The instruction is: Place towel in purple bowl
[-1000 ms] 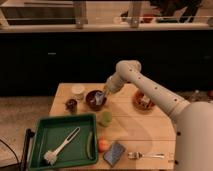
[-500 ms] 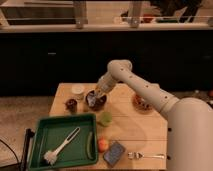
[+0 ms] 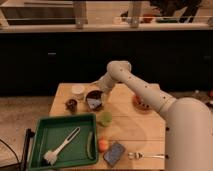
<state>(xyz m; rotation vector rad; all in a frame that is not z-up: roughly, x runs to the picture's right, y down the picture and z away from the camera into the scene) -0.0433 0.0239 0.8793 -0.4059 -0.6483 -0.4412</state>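
The purple bowl [image 3: 93, 96] stands on the wooden table at the back left of centre. A pale grey towel [image 3: 96, 104] shows in the bowl, at its front right part. My gripper [image 3: 100, 91] is right over the bowl's right side, at the towel, and the arm reaches in from the lower right with its elbow raised above the table. The gripper's tip blends with the bowl and towel.
A white cup [image 3: 78, 90] and a small dark cup [image 3: 71, 104] stand left of the bowl. A green cup [image 3: 105, 118] stands in front of it. A green tray [image 3: 45, 131] holds a brush [image 3: 62, 148]. An orange fruit [image 3: 103, 144], blue sponge [image 3: 115, 153], fork [image 3: 145, 155] and brown bowl [image 3: 141, 103] are nearby.
The arm's elbow has swung to the left and the gripper has opened wider over the purple bowl. The other things on the table have not moved.
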